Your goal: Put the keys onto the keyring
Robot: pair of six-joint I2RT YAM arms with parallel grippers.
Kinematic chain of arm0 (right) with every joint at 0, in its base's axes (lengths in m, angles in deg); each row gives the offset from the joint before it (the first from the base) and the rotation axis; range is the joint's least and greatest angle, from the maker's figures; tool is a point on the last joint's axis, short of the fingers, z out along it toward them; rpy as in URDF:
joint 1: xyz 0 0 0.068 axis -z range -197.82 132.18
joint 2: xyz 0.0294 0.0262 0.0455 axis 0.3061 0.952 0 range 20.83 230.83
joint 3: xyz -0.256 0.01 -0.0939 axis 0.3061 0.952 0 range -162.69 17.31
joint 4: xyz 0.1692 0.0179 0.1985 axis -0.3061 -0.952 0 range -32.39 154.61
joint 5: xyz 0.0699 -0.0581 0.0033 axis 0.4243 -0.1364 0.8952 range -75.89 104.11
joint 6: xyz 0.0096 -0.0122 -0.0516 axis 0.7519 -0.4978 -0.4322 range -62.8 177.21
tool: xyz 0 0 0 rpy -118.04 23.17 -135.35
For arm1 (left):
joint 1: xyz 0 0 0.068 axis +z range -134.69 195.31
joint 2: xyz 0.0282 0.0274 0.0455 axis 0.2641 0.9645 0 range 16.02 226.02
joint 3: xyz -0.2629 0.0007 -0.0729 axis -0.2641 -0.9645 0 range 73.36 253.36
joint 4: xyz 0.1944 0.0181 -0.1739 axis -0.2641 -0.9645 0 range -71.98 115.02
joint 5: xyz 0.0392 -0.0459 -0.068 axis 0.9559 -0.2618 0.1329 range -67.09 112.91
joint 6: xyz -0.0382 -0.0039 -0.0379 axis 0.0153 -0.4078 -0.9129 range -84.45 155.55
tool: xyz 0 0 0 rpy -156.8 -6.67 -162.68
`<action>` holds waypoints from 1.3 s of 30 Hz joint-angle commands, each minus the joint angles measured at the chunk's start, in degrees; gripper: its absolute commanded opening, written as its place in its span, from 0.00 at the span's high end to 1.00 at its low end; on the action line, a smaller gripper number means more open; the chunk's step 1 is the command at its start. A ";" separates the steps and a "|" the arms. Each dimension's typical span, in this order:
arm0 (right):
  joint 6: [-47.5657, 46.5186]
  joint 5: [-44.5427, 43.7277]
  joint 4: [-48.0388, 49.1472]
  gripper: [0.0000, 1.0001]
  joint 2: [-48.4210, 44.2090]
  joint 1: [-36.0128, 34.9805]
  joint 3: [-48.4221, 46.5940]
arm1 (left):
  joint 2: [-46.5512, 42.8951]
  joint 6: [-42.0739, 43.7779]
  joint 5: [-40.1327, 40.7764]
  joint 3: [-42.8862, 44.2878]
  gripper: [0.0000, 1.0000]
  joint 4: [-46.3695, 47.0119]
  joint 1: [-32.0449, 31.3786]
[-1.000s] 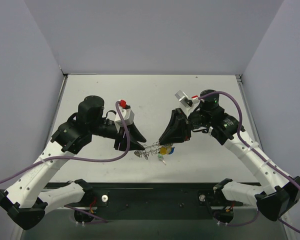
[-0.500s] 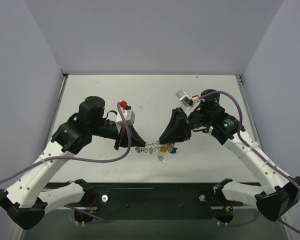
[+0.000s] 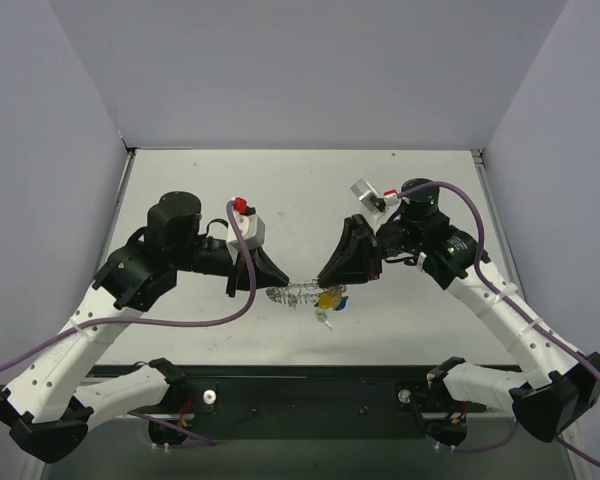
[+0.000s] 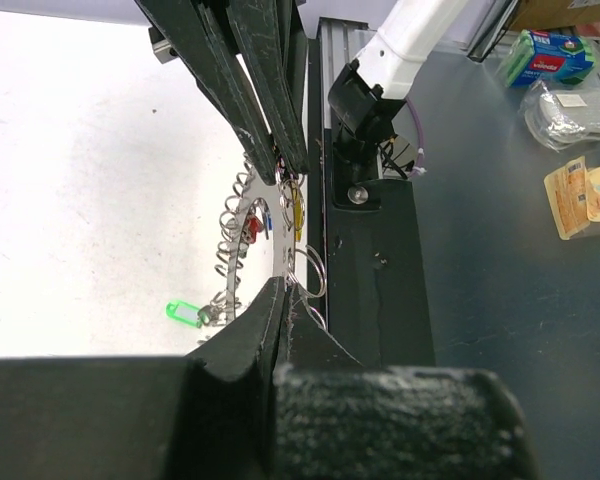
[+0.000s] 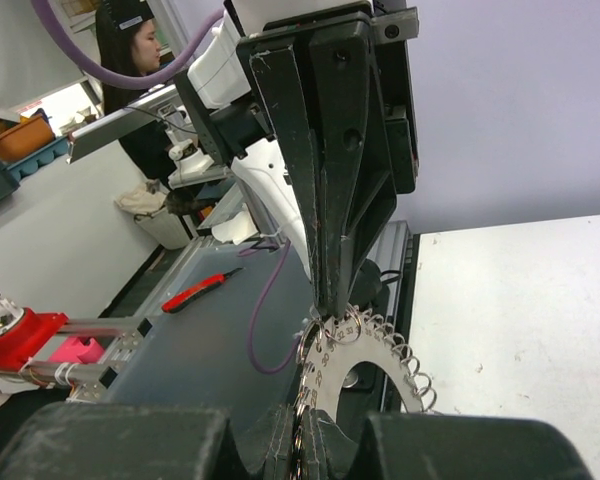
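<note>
Pinching the keyring [image 3: 297, 295] from opposite sides, the two end effectors hold it in the narrow gap between their tips.

- Left end effector [image 3: 271, 289]: fingers pressed together on the ring's coiled rim. The left wrist view shows no gap between them.
- Right end effector [image 3: 323, 284]: fingers likewise pressed together on the rim, on the side of the ring away from the left tips.

Key positions:
- The yellow key [image 3: 327, 299] and blue key [image 3: 342, 297] sit just below the right end effector's tips.
- The red key [image 4: 252, 227] sits at the ring, between the two sets of tips.
- The green key [image 4: 183, 313] is near the right end effector's tips, to their table side, next to a small metal piece at the ring's lower end. It hangs clear of the table [image 3: 180, 180].

Obstructions and surroundings:
- Each end effector stands directly in front of the other, with only the ring between them.
- A purple cable [image 3: 180, 318] loops under the left arm, behind its end effector.
- The black base rail [image 3: 310, 385] runs along the table's near edge, behind both end effectors.
- Beyond the rail, off the table, are food packets [image 4: 570, 100], a red-handled tool [image 5: 205, 289] and a person [image 5: 130, 50].
</note>
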 commanded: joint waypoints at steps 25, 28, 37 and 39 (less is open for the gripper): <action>-5.00 -11.21 3.95 0.27 -2.24 -0.13 -0.58 | 1.11 -2.18 9.39 2.82 1.00 0.16 0.81; -5.61 -16.04 1.23 0.27 -1.36 -1.71 0.22 | 0.50 -4.55 10.90 -1.22 1.00 2.45 3.44; -4.21 -47.24 -7.74 0.17 2.94 -15.94 5.23 | -2.14 -17.11 17.21 -13.87 0.49 9.57 13.47; -0.62 -52.15 -9.59 0.15 5.74 -19.90 6.46 | -3.37 -20.01 18.63 -15.63 0.42 10.01 16.53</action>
